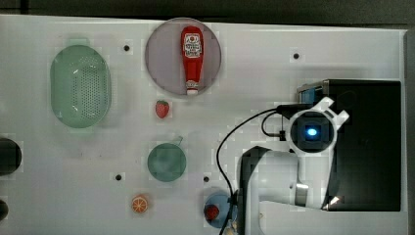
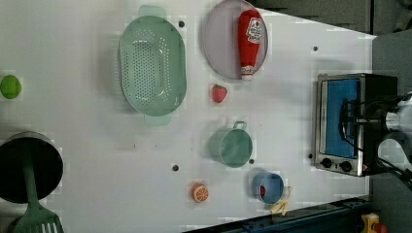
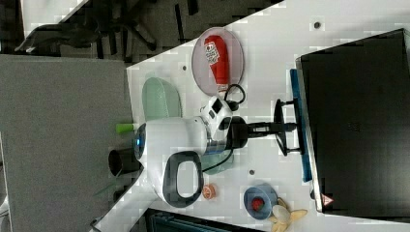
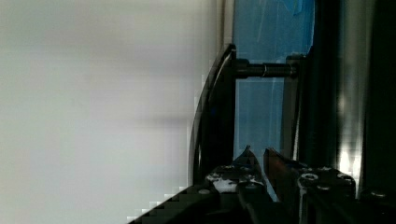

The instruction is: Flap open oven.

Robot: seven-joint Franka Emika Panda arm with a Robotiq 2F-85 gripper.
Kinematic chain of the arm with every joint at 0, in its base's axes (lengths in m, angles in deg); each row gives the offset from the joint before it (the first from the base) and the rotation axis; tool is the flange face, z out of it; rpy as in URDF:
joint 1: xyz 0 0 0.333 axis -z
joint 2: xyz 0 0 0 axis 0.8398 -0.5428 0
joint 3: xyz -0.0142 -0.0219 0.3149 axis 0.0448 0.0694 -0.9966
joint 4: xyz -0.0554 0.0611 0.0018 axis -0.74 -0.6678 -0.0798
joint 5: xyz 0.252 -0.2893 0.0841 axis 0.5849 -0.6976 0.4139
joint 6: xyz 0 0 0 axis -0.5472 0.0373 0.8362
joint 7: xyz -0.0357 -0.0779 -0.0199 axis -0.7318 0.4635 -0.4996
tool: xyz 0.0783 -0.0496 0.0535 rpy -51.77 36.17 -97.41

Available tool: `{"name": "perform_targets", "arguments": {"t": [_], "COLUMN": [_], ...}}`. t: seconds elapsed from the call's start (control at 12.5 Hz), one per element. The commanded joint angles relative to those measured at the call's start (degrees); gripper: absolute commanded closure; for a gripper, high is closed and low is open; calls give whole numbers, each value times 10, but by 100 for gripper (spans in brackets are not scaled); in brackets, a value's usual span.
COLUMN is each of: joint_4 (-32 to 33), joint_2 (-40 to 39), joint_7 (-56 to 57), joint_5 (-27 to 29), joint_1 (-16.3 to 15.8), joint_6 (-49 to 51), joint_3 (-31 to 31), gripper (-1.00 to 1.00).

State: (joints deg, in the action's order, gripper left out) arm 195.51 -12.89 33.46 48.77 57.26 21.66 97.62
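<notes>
The oven (image 1: 367, 147) is a black box at the top view's right, with a blue door (image 2: 340, 111) in a silver frame and two knobs (image 2: 335, 165). The door stands against the frame. My gripper (image 3: 290, 126) reaches down to the door's dark bar handle (image 3: 279, 108). In the wrist view the gripper (image 4: 259, 154) has both fingertips in the gap between the handle (image 4: 219, 121) and the blue door (image 4: 261, 116). The fingers stand narrowly apart with nothing between them. From above, the wrist (image 1: 313, 131) hides the fingers.
A ketchup bottle (image 1: 192, 58) lies on a grey plate (image 1: 161, 63). A green colander (image 1: 80, 85), a strawberry (image 1: 162, 108), a green cup (image 1: 167, 162), an orange half (image 1: 140, 203) and a blue bowl (image 1: 215, 208) are spread left of the arm. A black cable (image 1: 230, 142) loops beside the arm.
</notes>
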Motion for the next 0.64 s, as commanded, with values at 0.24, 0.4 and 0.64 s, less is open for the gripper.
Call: {"name": "perform_targets", "arguments": {"t": [0.24, 0.4, 0.64], "joint_4": [24, 24, 21], "joint_2": [-27, -49, -91], "joint_7": [-174, -243, -329], "joint_5": [-92, -123, -187], "joint_1": [-44, -54, -74], "joint_6": [2, 3, 4], "joint_3": [-43, -59, -75], "gripper": [65, 65, 65]}}
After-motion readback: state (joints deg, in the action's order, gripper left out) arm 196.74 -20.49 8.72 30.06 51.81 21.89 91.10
